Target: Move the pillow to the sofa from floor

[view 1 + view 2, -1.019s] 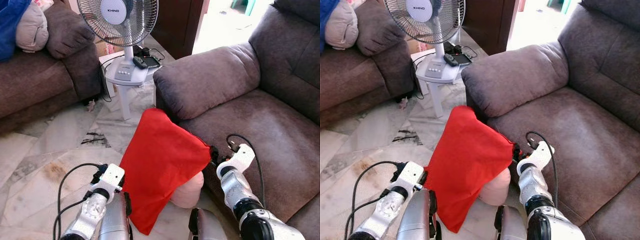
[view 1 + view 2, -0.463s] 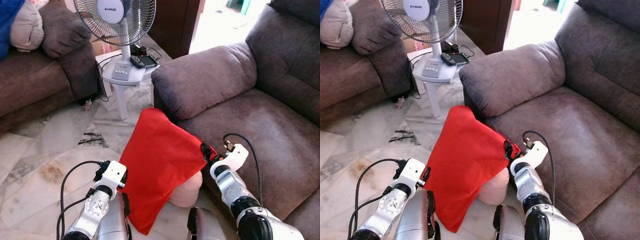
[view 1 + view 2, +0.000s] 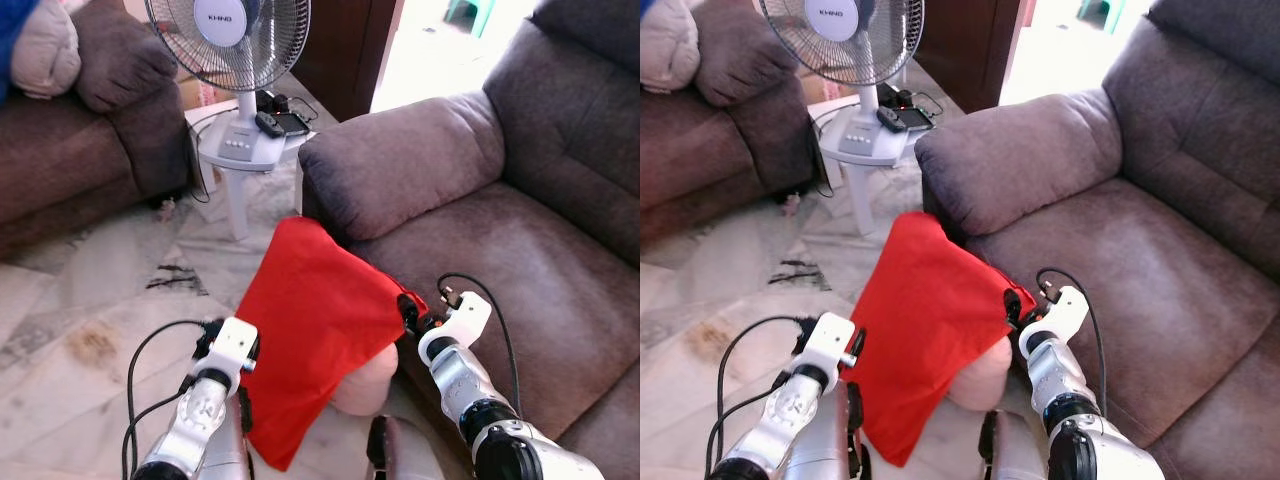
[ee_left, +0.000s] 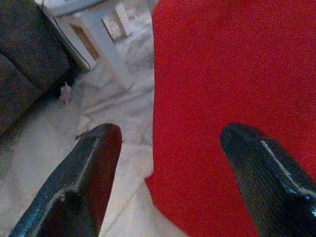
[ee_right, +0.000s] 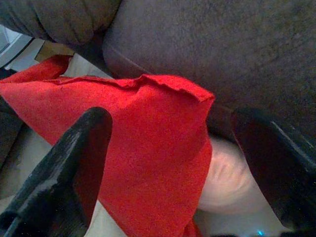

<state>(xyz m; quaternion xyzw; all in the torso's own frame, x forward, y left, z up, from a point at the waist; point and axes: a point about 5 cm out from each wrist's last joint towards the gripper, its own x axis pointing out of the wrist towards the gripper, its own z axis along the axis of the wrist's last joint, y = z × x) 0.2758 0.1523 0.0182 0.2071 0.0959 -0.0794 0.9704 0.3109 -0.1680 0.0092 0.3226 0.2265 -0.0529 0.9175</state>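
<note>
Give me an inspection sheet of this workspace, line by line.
Surface: pale marbled floor, with dark scraps and a stain.
Job's things: red pillow, its pink inner showing below, leaning on the front of the grey sofa, not yet on the seat.
Clutter: second pillow on the brown sofa.
Grippers: left gripper open, fingers either side of the pillow's left edge; right gripper open at its upper corner.
Cables: black wires loop at both wrists; cord by the stool.
Surroundings: fan on a white stool; doorway behind.
</note>
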